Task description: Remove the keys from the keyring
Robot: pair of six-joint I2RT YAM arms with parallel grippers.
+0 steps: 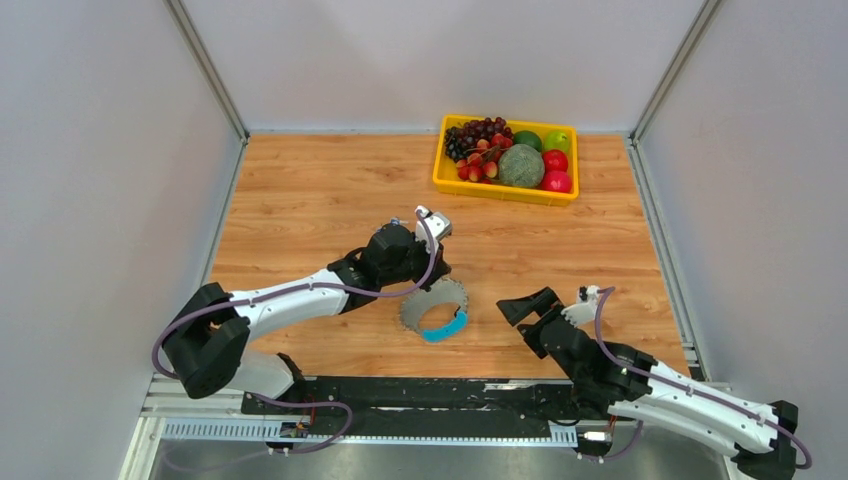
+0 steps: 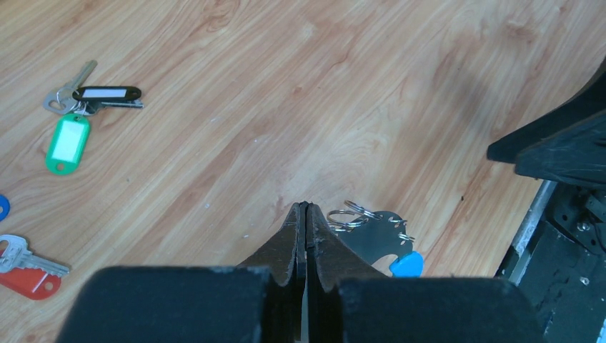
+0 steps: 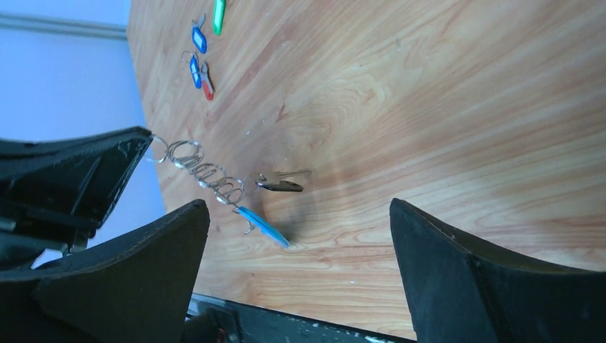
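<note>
Keyring (image 1: 411, 311) lies mid-desk toward the near edge, between the two arms. It is tipped up, with the blue section (image 1: 446, 328) low on the desk (image 1: 300, 200) and the opposite edge raised. Small split rings (image 3: 204, 173) are strung along its rim. One dark-headed key (image 3: 280, 184) hangs from them on the side facing the right arm; I cannot tell if more hang there. Loose on the desk to the ring's left, well apart from it: black-tagged key (image 2: 107, 93), green tag (image 2: 67, 143), red-headed key (image 2: 28, 280).

Left gripper (image 2: 306, 211): jaws together, pinched on the ring's raised edge, as read from the right wrist view. Right gripper (image 3: 298, 207): jaws wide apart, nothing between them, near the ring on its right, facing the hanging key.

Step in hand, my reading: the right arm takes the dark-headed key off.
- Left arm: hold the ring steady and tilted so the key dangles free.
- Right arm: close on the key's head, not the blade or a split ring.
- Draw along the split ring's coil rather than straight out.

Risk: the thin edge pinch may let the ring twist or slip under the pull.
</note>
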